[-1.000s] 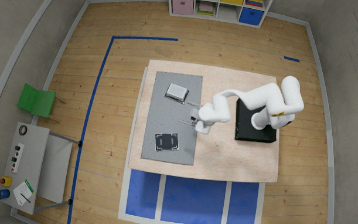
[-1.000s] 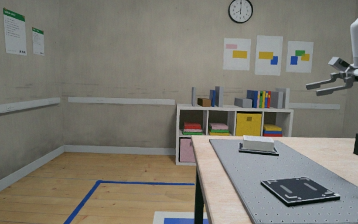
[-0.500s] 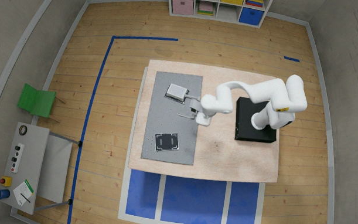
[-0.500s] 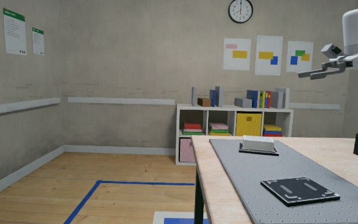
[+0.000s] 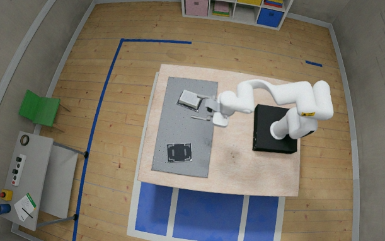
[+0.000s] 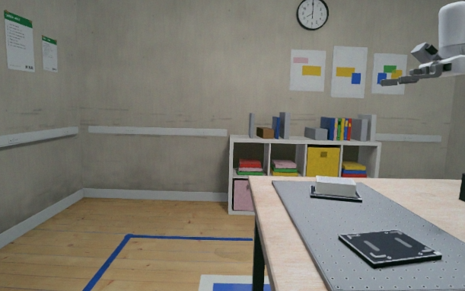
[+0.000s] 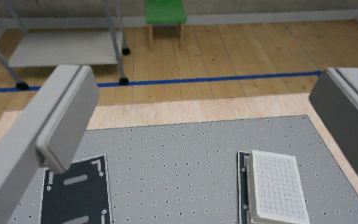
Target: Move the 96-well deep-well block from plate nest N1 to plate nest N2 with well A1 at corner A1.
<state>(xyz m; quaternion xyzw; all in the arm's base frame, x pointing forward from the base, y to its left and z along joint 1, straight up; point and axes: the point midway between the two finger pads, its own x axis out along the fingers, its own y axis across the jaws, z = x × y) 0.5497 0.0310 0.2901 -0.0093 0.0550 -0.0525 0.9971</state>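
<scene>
White deep-well block (image 5: pixel 189 98) (image 6: pixel 336 186) (image 7: pixel 278 187) sits on nest N1 (image 5: pixel 196 110) (image 6: pixel 358 199) (image 7: pixel 242 175), upper centre of top view. End effector (image 5: pixel 195 106) (image 6: pixel 385 82) (image 7: pixel 208 121) spread, nothing between fingers, well above worktop (image 5: pixel 230 176) (image 6: pixel 265 232) (image 7: pixel 200 111). Main risk: fingers near level in exterior view; descent without pitching down could knock block. Off-centre approach could land one finger on block's top (wrist view has block right of centre). Later: A1 corner mismatch at nest N2 (image 5: pixel 179 152) (image 6: pixel 389 247) (image 7: pixel 82 187), or block perched on locators; cut-off corner unreadable from here.

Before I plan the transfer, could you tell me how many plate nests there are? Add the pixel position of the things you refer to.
2: one nest (image 5: pixel 198 109) (image 6: pixel 355 199) (image 7: pixel 243 200) under the white block (image 5: pixel 189 98) (image 6: pixel 336 187) (image 7: pixel 278 187), the other (image 5: pixel 179 152) (image 6: pixel 390 247) (image 7: pixel 86 190) bare on the grey board (image 5: pixel 186 129) (image 6: pixel 316 228) (image 7: pixel 175 165).
</scene>
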